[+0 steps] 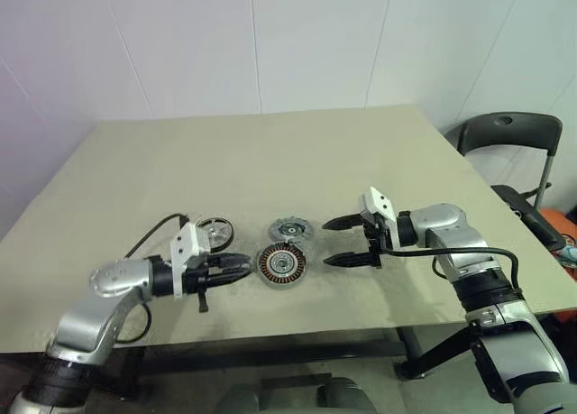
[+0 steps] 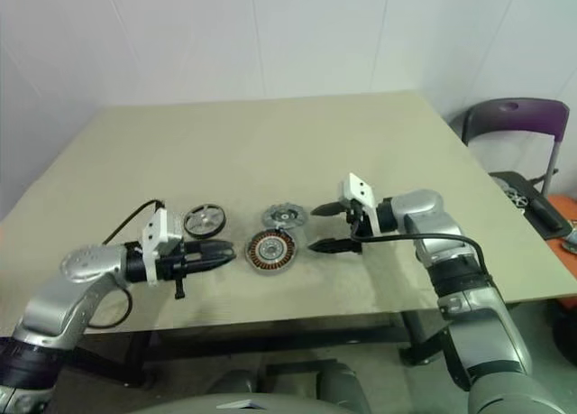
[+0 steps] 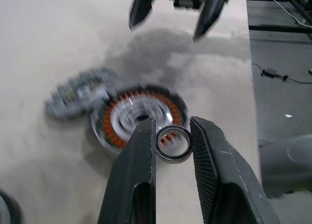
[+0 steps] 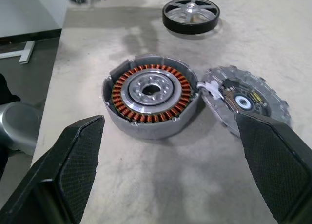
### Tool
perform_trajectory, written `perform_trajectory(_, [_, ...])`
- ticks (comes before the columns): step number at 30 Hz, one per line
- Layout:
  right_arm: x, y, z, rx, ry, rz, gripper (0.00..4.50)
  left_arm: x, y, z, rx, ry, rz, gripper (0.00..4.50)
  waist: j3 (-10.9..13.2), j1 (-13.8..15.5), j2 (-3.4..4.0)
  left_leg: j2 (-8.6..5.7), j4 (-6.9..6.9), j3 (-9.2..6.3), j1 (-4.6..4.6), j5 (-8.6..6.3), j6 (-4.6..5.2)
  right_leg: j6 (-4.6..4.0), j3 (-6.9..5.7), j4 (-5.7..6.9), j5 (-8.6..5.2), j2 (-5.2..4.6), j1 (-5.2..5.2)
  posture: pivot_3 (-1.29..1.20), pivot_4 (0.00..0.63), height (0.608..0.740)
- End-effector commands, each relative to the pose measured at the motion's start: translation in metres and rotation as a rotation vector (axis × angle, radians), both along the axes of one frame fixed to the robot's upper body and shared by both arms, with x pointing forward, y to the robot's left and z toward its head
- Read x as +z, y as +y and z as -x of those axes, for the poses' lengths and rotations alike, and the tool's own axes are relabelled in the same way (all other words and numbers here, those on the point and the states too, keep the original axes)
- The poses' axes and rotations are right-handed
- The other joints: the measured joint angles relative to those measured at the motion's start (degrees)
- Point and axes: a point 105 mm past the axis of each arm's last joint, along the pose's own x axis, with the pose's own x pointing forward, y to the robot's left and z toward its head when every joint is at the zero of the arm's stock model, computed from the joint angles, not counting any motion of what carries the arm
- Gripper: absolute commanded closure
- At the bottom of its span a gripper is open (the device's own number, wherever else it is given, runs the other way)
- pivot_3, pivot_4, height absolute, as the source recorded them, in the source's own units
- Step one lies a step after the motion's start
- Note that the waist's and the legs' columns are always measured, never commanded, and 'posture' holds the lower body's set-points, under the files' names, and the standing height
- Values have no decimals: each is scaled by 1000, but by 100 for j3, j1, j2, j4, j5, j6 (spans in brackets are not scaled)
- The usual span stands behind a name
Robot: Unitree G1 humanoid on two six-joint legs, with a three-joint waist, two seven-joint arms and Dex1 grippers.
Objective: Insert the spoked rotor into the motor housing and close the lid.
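Left eye view: two arms reach over the beige table (image 1: 270,152) from opposite sides, both pointing inward toward the parts at its near centre. The left gripper (image 1: 242,268) is held roughly level, slightly nose-down, its tips just beside the motor housing (image 1: 282,265). In the left wrist view its fingers (image 3: 139,151) are closed on one small thin black ring (image 3: 173,143), pinched between the pads and held above the housing. The right gripper (image 1: 344,241) also points inward and slightly down, jaws spread wide with nothing between them; its fingertips (image 4: 78,146) stand to the right of the housing and lid without touching.

Count: one housing, one lid, one spoked rotor, one black ring.

The housing sits upright on the table, open side up. Inside it is a ring of copper-coloured windings around a silver centre with a bore; no rotor is in it. The lid (image 1: 290,228) lies flat just behind the housing, its edge touching or nearly touching the rim. The spoked rotor (image 1: 215,234) lies flat on the table, apart from the housing, on the left arm's side.
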Motion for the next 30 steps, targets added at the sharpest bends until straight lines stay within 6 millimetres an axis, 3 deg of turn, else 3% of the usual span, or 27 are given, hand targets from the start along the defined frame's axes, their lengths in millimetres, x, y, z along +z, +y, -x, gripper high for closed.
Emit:
perform_trajectory(1, [13,-1,-2,-1,-57,-23,0,3,-7,-15,-27,-9,-12,3815,0,15,0,0,0,0,0,0,0,0,0,0,0,0,0,0,0,740])
perform_trajectory(15, [12,-1,-1,-25,-63,-33,0,-9,-39,-53,-77,-4,-5,3815,2,18,-4,-4,6,-1,-4,0,1,2,0,-4,3,-2,3,0,0,740])
perform_trajectory(30, [11,-4,1,-41,-68,-32,0,-32,-58,-58,-119,-25,-38,3815,2,30,-4,-5,7,-2,-5,0,1,1,0,-4,4,-3,3,0,0,740])
